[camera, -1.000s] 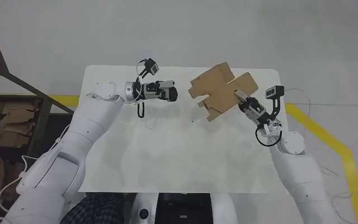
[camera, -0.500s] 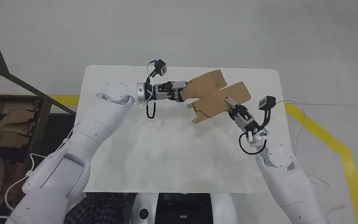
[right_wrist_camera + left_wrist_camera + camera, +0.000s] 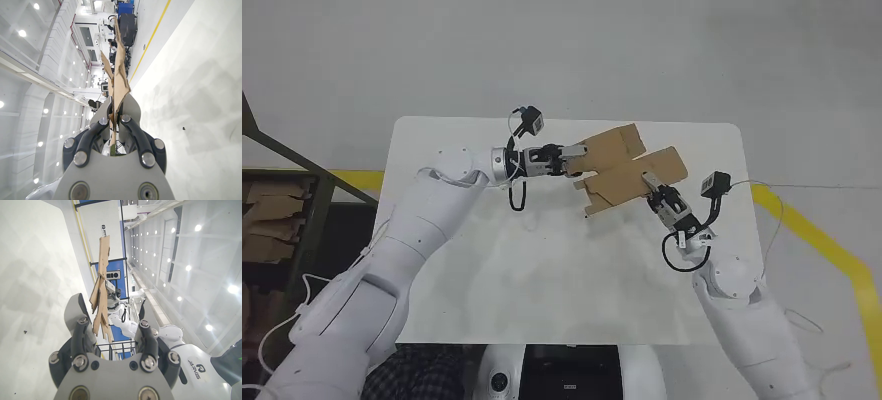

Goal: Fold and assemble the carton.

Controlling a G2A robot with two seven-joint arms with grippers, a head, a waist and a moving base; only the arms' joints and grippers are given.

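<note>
One flat carton point(image 3: 627, 165), long axis left-to-right, clamped at its right end by right gripper point(image 3: 654, 190); left gripper point(image 3: 577, 160), jaws apart, straddles its left end.

The carton point(image 3: 627, 165) blocks the way between the left gripper point(image 3: 577, 159) and right gripper point(image 3: 651, 184); room lies beneath it, over the table point(image 3: 542, 280).

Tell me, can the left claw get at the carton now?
Probably yes: the left claw is open, an edge of the carton lies between its fingers, nothing blocks it; the right claw grips the far end.
</note>
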